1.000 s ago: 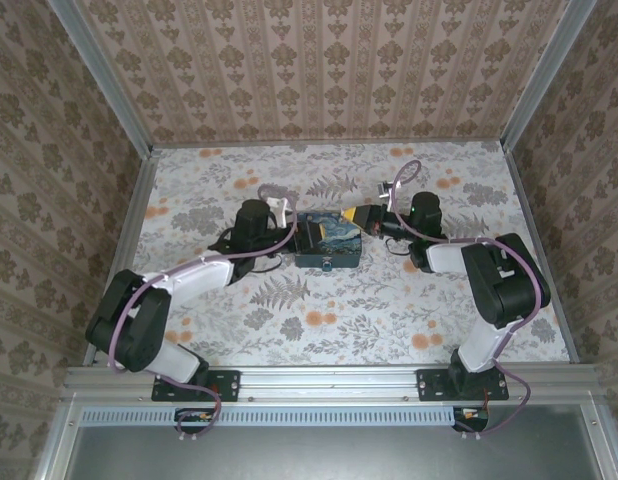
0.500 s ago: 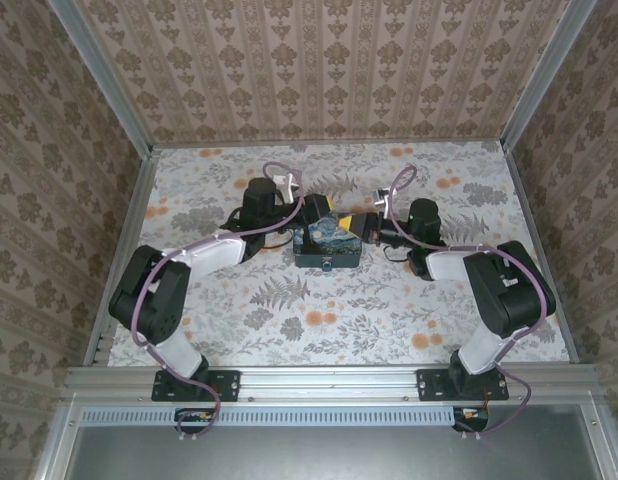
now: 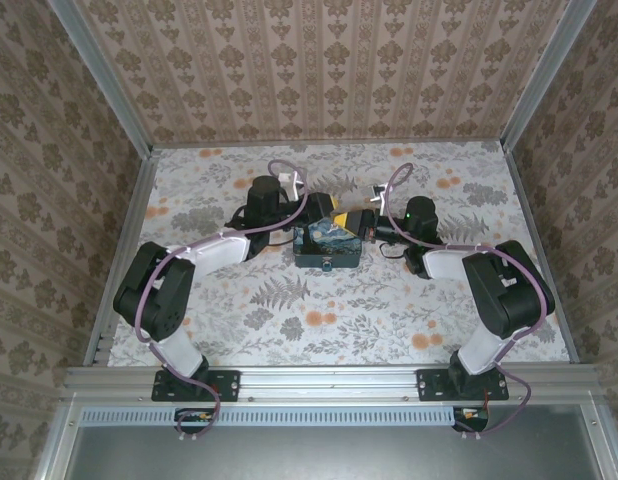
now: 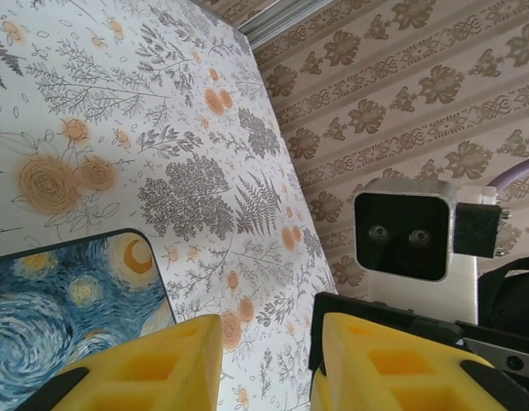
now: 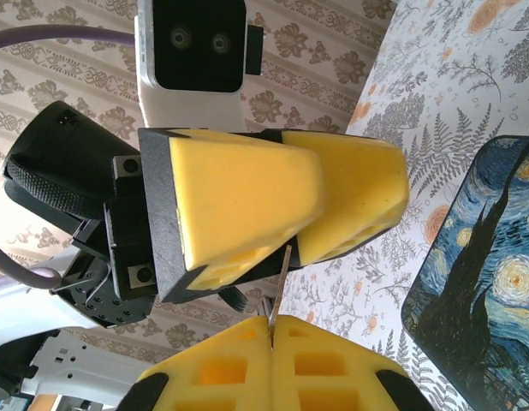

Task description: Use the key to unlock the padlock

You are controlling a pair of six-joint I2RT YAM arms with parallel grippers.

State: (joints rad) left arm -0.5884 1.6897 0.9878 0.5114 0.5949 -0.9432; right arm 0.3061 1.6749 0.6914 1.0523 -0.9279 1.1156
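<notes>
**Nearly a handover: key held above the box, padlock waiting below**

Right now I have both arms reaching in over the far side of the painted box (image 3: 329, 245), and I judge the reason to be the key (image 5: 279, 282). The right gripper (image 5: 271, 324) has its yellow fingers pressed flat together on a thin metal sliver that stands up out of the seam. I take that sliver for the key's blade. The left gripper (image 4: 271, 364) faces it tip to tip. Its jaws stand narrowly apart, with the flowered table (image 3: 389, 330) showing through the gap in its own wrist view. From the right wrist the sliver's top reaches the notch between the left fingers, but I cannot tell whether they touch it.

Holding the key up off the table makes sense to me, because a second gripper can then take it at a better angle for the keyhole (a flat key on the table is awkward to grasp).

The padlock (image 3: 328, 266) is a tiny bluish speck on the near front face of the box, well clear of both grippers. The box lid is down, so I cannot see what it holds. I judge the unlocking itself not yet begun.
</notes>
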